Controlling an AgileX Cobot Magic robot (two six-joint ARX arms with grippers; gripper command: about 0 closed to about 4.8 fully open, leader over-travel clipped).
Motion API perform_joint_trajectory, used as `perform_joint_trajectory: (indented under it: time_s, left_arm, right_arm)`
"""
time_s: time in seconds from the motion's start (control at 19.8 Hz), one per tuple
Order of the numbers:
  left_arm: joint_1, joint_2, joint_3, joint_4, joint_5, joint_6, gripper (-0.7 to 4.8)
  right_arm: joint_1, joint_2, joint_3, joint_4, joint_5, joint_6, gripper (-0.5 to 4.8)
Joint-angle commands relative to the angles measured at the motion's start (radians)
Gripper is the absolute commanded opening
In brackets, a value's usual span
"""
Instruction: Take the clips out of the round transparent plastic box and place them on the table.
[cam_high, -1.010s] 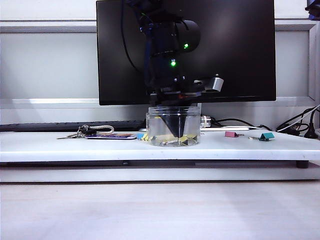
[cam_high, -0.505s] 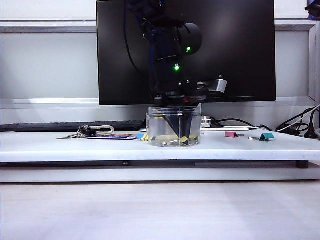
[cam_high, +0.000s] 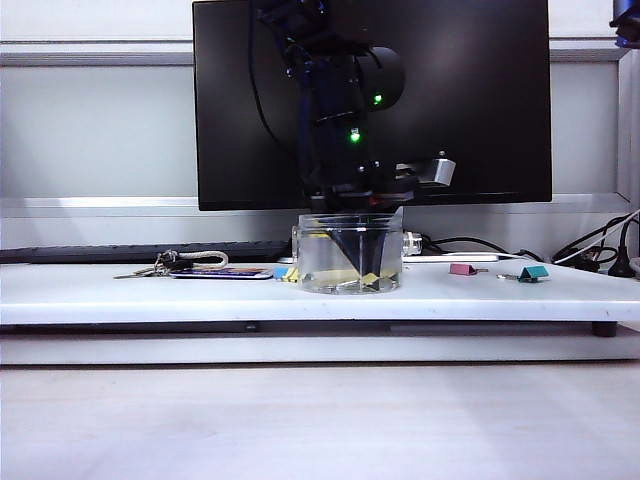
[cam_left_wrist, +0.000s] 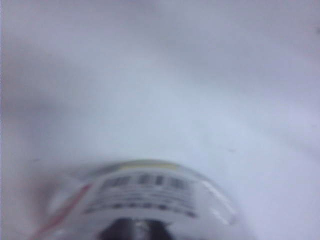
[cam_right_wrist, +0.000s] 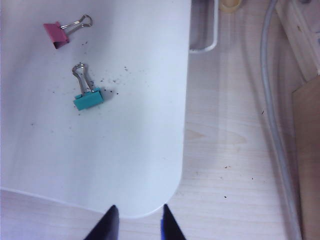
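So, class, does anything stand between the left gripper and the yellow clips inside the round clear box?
Nothing visible does. The left gripper reaches down through the open top of the round clear box, tips among the yellow clips. The right gripper hangs apart, above the table.

The round transparent plastic box (cam_high: 347, 253) stands upright mid-surface (cam_high: 200, 298), open-topped, yellow clips (cam_high: 377, 279) lying on its bottom. A pink clip (cam_high: 462, 269) rests on the surface well to its right.
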Motion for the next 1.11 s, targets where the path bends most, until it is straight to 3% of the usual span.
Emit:
perform_joint_trajectory:
  time_s: [0.05, 0.4, 0.51, 1.11]
  left_arm:
    - [0.0, 0.017, -0.008, -0.024, -0.004, -0.004, 0.5]
    - [-0.005, -0.018, -0.005, -0.036, -0.004, -0.005, 0.46]
    - [-0.005, -0.036, -0.003, -0.041, -0.005, -0.005, 0.14]
    - [-0.003, -0.054, -0.003, -0.053, 0.039, -0.005, 0.27]
  right_arm:
    - [0.0, -0.004, 0.003, 0.016, -0.003, 0.001, 1.15]
    - [0.0, -0.004, 0.003, 0.015, -0.003, 0.001, 1.15]
    - [0.0, -0.004, 0.003, 0.015, -0.013, 0.001, 1.15]
    - [0.0, -0.004, 0.003, 0.014, -0.021, 0.001, 1.15]
